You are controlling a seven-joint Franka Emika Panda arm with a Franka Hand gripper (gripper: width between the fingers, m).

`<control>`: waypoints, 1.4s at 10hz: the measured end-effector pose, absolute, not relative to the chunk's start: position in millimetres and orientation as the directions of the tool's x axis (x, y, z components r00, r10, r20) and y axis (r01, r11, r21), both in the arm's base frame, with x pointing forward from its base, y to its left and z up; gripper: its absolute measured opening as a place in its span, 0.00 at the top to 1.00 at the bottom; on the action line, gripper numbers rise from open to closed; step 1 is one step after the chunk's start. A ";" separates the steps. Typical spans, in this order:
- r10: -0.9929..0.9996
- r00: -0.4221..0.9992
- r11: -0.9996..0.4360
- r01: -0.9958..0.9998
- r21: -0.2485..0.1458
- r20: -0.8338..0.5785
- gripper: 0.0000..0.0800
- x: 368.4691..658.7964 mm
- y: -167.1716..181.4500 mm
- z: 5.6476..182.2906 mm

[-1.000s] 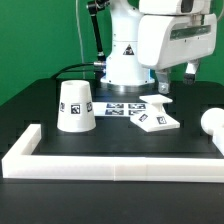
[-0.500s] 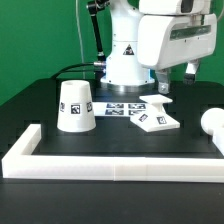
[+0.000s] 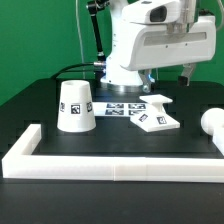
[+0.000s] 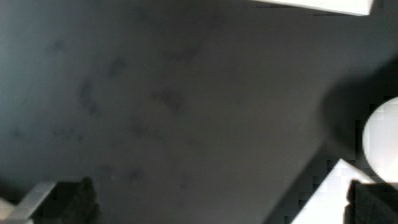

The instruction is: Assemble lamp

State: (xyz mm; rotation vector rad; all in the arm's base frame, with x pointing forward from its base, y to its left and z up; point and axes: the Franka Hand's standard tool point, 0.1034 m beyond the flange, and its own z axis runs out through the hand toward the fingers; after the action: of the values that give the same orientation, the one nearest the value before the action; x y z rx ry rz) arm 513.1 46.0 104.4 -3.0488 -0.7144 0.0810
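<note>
1. The lamp's flat, angular white plastic base (image 3: 156,116) lies flat on the black table (image 3: 120,142). Black-and-white square tags show on its upper face.
2. The white truncated-cone shade (image 3: 75,105) stands upright with its narrow end up, well apart from the base toward the exterior view's left. A square tag faces the camera on its side.
3. The white round-headed bulb (image 3: 212,122) rests on the table apart from the base, toward the exterior view's right, and is cut off by the picture's edge. In the wrist view its round white head (image 4: 379,135) shows against the dark table.
4. The marker board (image 3: 122,108) lies just beside the base, on the side toward the shade. I cannot tell whether the two touch.
5. The long white rail-like border (image 3: 110,168) runs along the table on the camera's side of the base and turns back at both ends.
6. The white robot arm (image 3: 160,40) hangs above and behind the base. In the wrist view the gripper (image 4: 214,200) is released. Its dark fingers (image 4: 63,200) are spread wide, and only bare table and an end of the white border show between them.
</note>
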 end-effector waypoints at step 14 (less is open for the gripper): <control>0.356 0.935 -0.935 0.355 -0.013 -0.005 0.13 460.6 53.9 94.1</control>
State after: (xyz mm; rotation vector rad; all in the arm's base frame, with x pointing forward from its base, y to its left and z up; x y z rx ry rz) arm 460.6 53.9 94.1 -3.0783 -0.5656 0.0119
